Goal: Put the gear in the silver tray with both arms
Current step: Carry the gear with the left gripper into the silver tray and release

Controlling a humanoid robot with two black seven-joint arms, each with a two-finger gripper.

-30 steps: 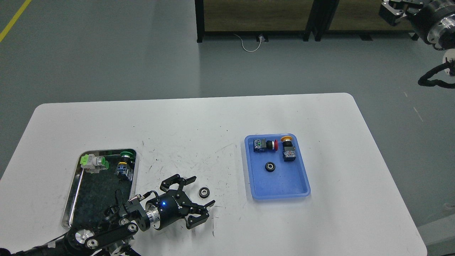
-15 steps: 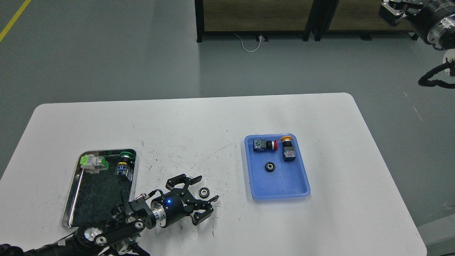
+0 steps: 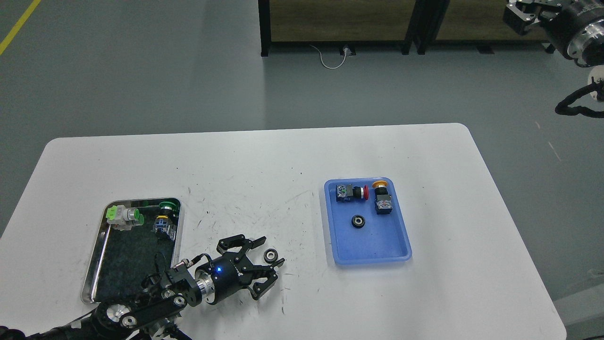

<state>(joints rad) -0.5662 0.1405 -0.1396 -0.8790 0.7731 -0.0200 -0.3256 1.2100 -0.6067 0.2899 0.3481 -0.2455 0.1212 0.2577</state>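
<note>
A small black gear (image 3: 270, 255) lies on the white table, right of the silver tray (image 3: 96, 264). My left gripper (image 3: 272, 250) reaches in from the lower left and is open, with the gear between its two fingertips; the near fingertip (image 3: 280, 261) is at the gear's near right side. The tray has a dark reflective base and holds a green-and-white switch (image 3: 123, 215) and a green-capped push button (image 3: 165, 218) at its far end. My right gripper (image 3: 518, 15) is raised at the top right corner, far from the table; its fingers cannot be told apart.
A blue plastic tray (image 3: 377, 248) stands right of centre, holding a red push button (image 3: 351, 192), a yellow-capped button (image 3: 382, 198) and a black ring-shaped part (image 3: 358, 221). The white table (image 3: 283, 165) has scuff marks around the middle. Dark shelving stands on the floor behind.
My left gripper moved right until its fingers straddled the gear, then drew back slightly and narrowed around it. The gear and the right arm have not moved.
</note>
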